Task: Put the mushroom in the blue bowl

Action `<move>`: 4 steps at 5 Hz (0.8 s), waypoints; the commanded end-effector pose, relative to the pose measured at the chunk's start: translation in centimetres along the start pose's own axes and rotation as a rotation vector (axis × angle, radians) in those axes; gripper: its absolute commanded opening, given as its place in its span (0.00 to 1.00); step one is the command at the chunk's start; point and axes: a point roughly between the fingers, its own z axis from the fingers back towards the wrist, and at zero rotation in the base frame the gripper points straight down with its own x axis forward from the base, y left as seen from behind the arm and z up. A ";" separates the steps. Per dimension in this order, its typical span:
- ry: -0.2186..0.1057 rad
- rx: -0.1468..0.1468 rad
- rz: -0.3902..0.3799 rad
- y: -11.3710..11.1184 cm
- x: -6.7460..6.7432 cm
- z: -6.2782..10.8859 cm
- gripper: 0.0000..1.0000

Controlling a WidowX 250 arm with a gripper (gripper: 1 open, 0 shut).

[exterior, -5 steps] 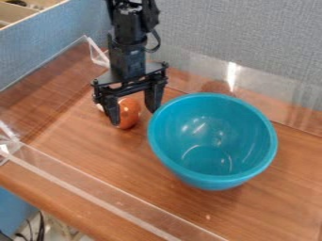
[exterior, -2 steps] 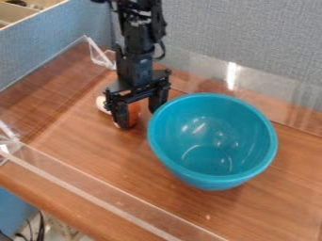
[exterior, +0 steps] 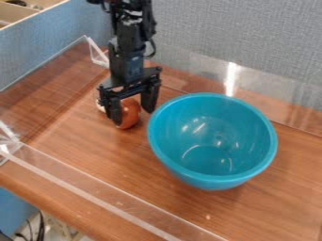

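Observation:
The mushroom point(exterior: 126, 115) lies on the wooden table, its reddish-brown cap showing and a bit of cream stem at its left. My gripper point(exterior: 128, 106) hangs straight down over it, open, with one dark finger on each side of the cap. Whether the fingers touch the mushroom I cannot tell. The blue bowl point(exterior: 212, 139) stands just to the right, large, teal and with nothing inside; its rim is close to my right finger.
A clear acrylic wall point(exterior: 51, 71) runs along the table's left and front edges, and another clear panel point(exterior: 270, 89) stands behind the bowl. A grey fabric backdrop rises at the rear. Bare wood point(exterior: 88, 141) lies in front of the mushroom.
The gripper is still over the mushroom, and its open fingers straddle the cap at about the same height as before. The wrist has turned slightly. Mushroom and bowl have not moved.

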 end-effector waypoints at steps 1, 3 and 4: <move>-0.033 -0.045 -0.057 -0.4 1.8 1.2 0.00; -0.029 -0.068 -0.140 -0.3 1.9 1.8 0.00; -0.027 -0.089 -0.175 -0.1 2.0 2.7 0.00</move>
